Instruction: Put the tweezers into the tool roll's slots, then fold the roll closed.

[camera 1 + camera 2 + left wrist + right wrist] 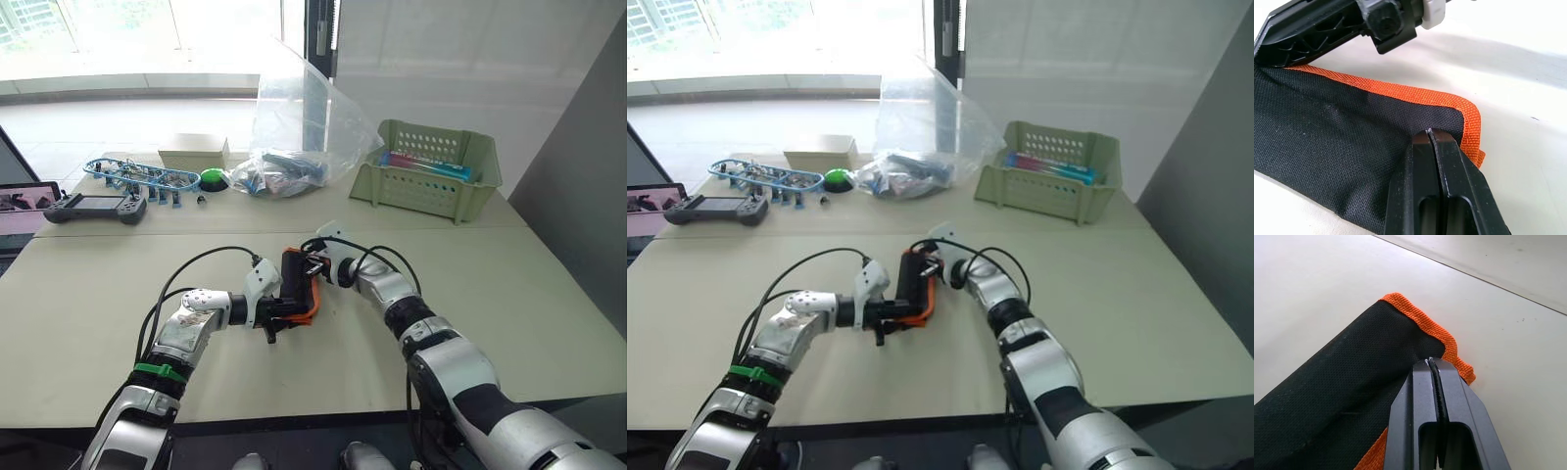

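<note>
The tool roll (298,283) lies folded over in the middle of the table, black fabric with orange edging (1400,93). Only its outer face shows, so the slots and the tweezers are hidden. My left gripper (1428,133) is shut on the roll's near corner, right at the orange trim. My right gripper (1428,361) is shut on the far corner, a thin layer of fabric pinched between its fingers. In the left eye view the left gripper (282,313) and right gripper (311,260) face each other across the roll.
At the back stand a green perforated basket (411,188) on the right and a clear plastic bag (294,122) in the middle. A green button (213,178), a beige box (194,152), blue clips (137,176) and a handheld controller (95,207) are at back left.
</note>
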